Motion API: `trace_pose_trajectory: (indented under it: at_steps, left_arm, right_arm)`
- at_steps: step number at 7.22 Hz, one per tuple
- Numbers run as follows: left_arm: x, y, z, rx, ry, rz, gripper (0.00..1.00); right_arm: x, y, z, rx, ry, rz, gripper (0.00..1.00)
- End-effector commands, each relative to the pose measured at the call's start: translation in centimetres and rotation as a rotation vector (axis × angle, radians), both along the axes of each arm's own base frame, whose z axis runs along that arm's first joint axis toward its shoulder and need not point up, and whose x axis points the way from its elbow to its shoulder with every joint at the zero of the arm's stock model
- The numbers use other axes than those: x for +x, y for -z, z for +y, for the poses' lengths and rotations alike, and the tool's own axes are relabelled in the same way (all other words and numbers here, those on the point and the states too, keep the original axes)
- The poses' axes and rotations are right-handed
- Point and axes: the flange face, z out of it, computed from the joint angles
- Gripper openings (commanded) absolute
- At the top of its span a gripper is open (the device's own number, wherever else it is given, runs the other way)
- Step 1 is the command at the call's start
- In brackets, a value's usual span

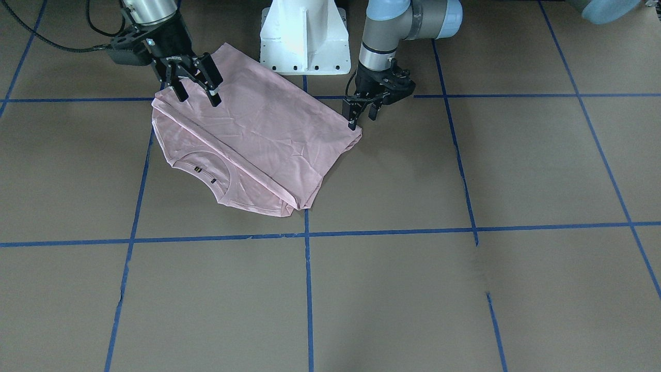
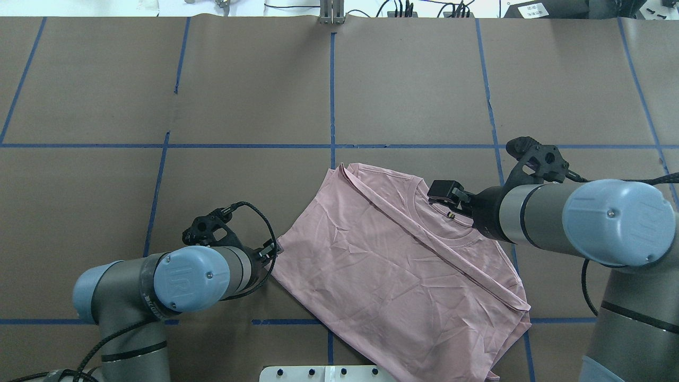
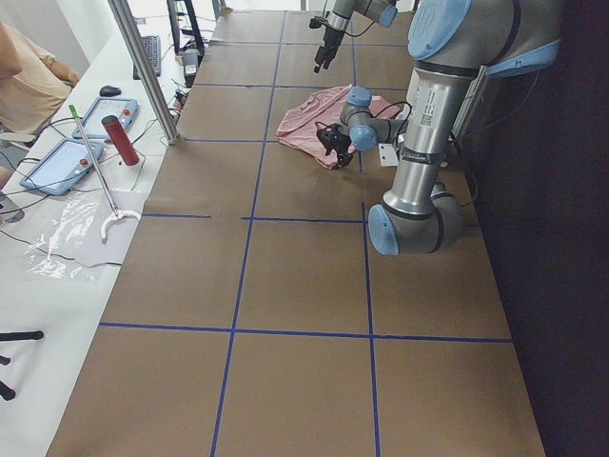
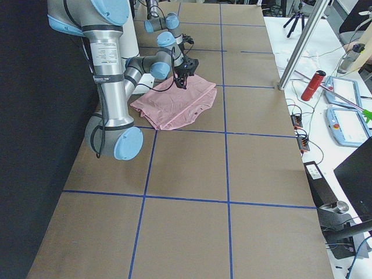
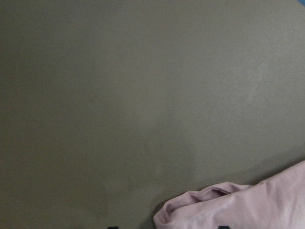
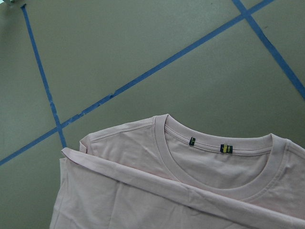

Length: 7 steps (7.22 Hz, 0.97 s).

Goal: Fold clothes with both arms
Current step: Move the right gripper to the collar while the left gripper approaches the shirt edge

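T-shirt [image 1: 268,129] is lying partly folded on the desk [image 1: 465,289], close to the middle of the robot-side edge, with its collar [image 6: 160,143] showing beyond the fold. Right end effector [image 1: 198,93] is hovering released, fingers spread, over the T-shirt near its collar. Left end effector [image 1: 361,118] is standing released at one T-shirt corner, with the fabric edge lying between its parted fingers.

Brown desk [image 5: 133,95] fills most of frame. Pink shirt [image 5: 257,207] corner at lower right, edge rolled over. Pincer [image 5: 167,227]: two dark tips at bottom edge, spread apart.
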Motion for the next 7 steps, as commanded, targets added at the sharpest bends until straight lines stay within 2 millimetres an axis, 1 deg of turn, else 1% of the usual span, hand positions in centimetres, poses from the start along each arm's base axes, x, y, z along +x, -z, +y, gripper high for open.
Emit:
trace_pose_trajectory:
  at_steps: [1,2,3,4,5,6,7]
  left_arm:
    - [1.46,-0.21,0.18,0.004,-0.013,-0.019,0.55]
    - [1.47,-0.11,0.17,0.006,-0.014,-0.018,0.52]
    - [1.47,-0.37,0.15,0.006,-0.013,-0.022,0.46]
    - [1.49,-0.3,0.15,0.007,-0.014,-0.023,0.35]
    - [1.51,-0.2,0.14,0.007,-0.014,-0.021,0.19]
    - [1.43,-0.16,0.07,0.007,-0.013,-0.021,0.0]
    - [1.29,-0.16,-0.2,0.009,-0.008,-0.022,0.0]
  right_arm:
    - [-1.64,0.09,-1.1,0.006,0.002,0.01,1.0]
    - [-1.73,-0.03,-1.14,0.005,0.002,0.013,1.0]
    - [-1.69,0.03,-1.12,0.005,0.002,0.012,1.0]
    - [-1.63,0.03,-1.18,0.005,0.0,0.012,1.0]
    - [-1.62,-0.04,-1.17,0.005,0.0,0.013,1.0]
    - [-1.63,0.03,-1.18,0.005,0.0,0.012,1.0]
    - [-1.62,-0.04,-1.17,0.003,-0.001,0.012,1.0]
